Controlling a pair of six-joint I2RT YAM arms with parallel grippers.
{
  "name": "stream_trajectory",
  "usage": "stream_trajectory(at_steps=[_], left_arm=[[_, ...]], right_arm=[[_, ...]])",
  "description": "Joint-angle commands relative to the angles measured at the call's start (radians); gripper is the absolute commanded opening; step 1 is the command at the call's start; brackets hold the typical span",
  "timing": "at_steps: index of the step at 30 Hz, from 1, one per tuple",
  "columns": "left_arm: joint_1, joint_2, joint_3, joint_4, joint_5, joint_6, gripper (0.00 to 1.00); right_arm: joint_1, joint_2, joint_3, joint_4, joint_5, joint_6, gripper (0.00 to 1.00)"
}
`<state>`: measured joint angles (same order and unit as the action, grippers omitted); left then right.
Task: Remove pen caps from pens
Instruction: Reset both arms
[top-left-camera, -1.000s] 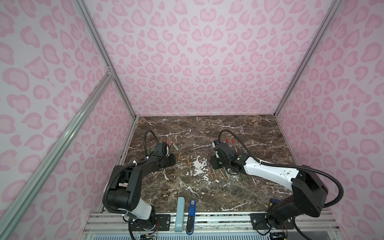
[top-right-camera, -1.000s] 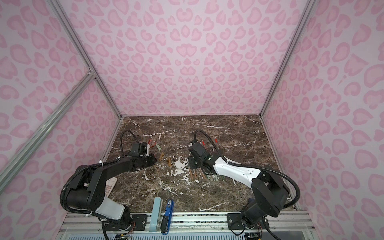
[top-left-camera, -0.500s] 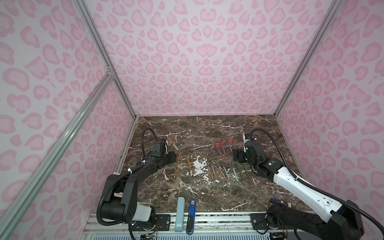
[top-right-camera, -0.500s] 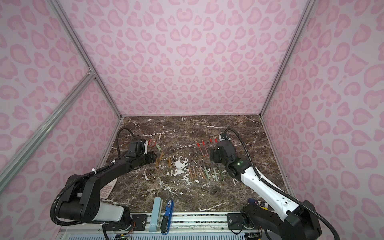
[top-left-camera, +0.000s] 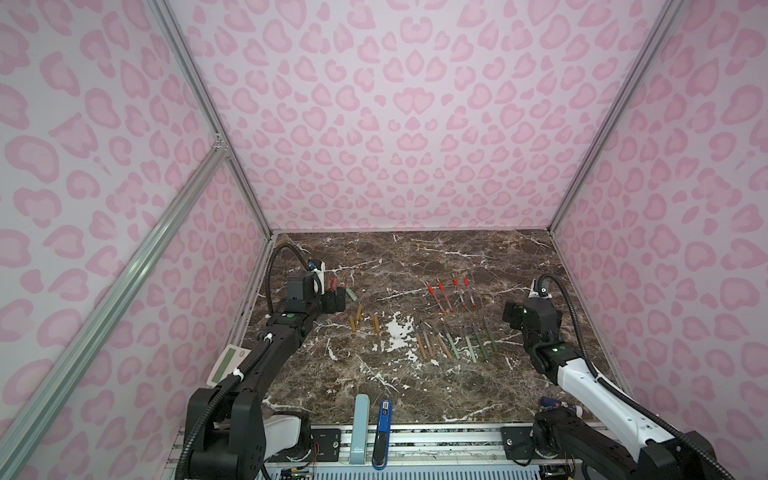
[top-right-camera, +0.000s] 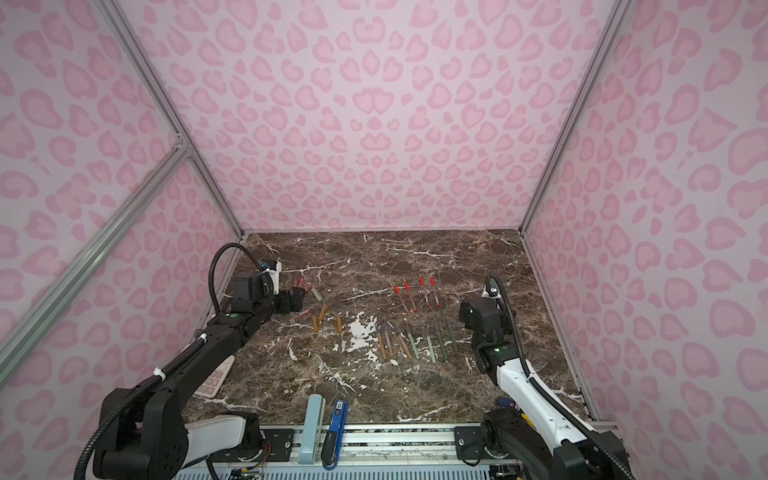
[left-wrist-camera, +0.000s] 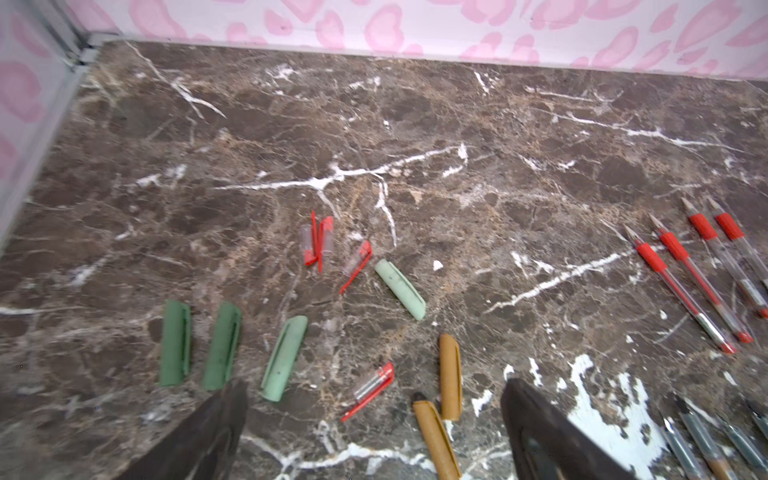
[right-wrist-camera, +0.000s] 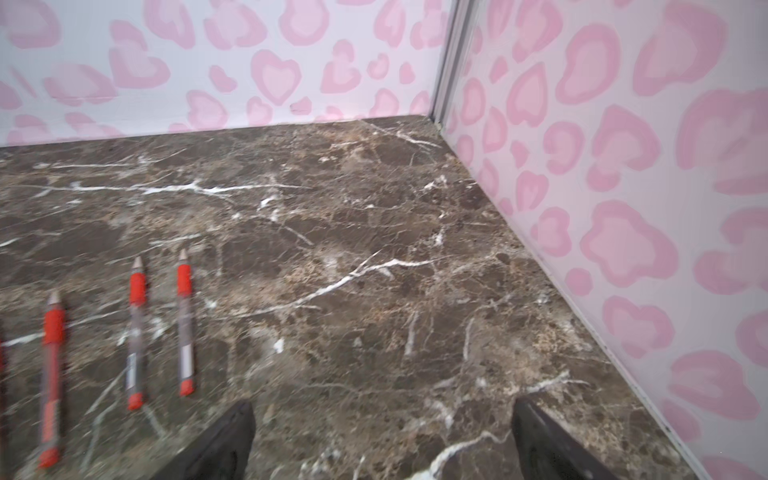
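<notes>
The pens (right-wrist-camera: 185, 324), all seemingly uncapped so that little is judged left, are laid beyond and right of the pale-blue case (top-left-camera: 361, 424), the pen caps (left-wrist-camera: 400, 289) beyond and left of it by the wide-open, empty left gripper (left-wrist-camera: 374, 388), the right gripper (right-wrist-camera: 382, 409) likewise spread empty.

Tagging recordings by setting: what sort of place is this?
Probably a staged robot test booth: pink heart-print walls on aluminium framing enclose a marble-look tabletop, with the left arm and right arm mounted on its front rail.
</notes>
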<state>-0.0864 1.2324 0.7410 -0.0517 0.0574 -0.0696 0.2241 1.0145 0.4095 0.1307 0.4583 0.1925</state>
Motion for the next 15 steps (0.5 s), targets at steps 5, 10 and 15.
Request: stream_trajectory(at_steps=[5,10,15], left_arm=[[0.015,-0.055,-0.055,0.118,-0.073,0.231,0.98],[0.074,-0.055,-0.216,0.374,0.005,0.206,0.98],[0.081,0.015,-0.350,0.653,-0.002,0.188,0.98]], right_arm=[[-0.013,0.254,-0.051,0.434,0.168,-0.132,0.99],[-0.030,0.385,-0.037,0.633,0.131,-0.233,0.97],[-0.077,0.427,-0.032,0.703,0.071,-0.171,0.99]])
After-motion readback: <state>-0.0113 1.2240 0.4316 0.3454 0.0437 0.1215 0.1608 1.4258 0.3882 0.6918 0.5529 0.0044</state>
